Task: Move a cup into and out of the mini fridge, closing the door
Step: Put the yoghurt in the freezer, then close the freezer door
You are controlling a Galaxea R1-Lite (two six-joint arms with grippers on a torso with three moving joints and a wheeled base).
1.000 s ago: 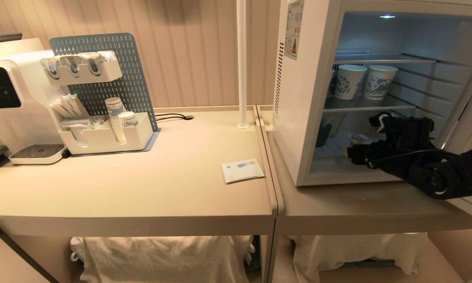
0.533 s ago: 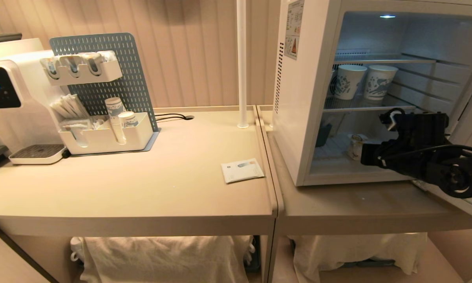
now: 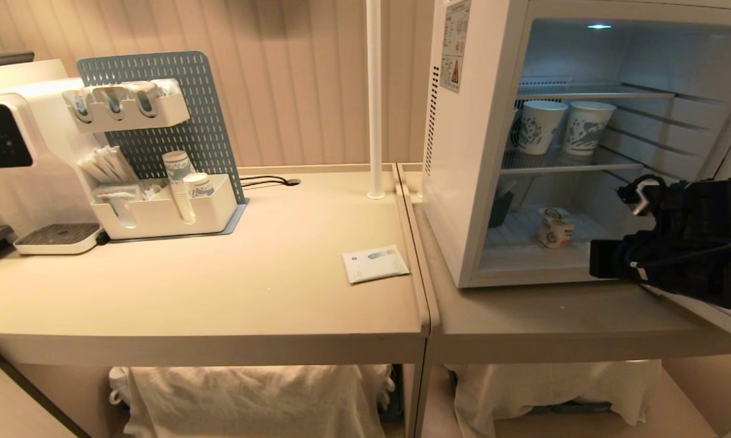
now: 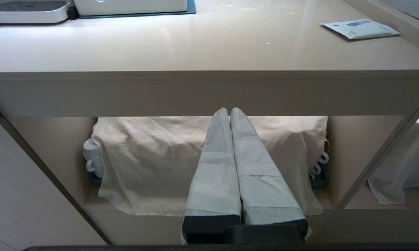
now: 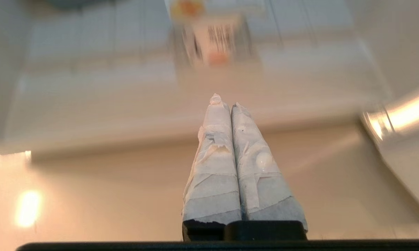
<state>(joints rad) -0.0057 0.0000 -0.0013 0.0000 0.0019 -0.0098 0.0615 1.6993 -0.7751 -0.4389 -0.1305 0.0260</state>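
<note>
Cup [image 3: 554, 228] is seen upright on fridge [image 3: 463, 182] floor; right gripper [image 5: 229, 106] is clenched empty outside fridge, door open.

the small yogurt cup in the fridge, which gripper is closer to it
Right. The right gripper is shut just outside the mini fridge, pointing at the cup. The left gripper is shut low before the table's front edge.
</note>
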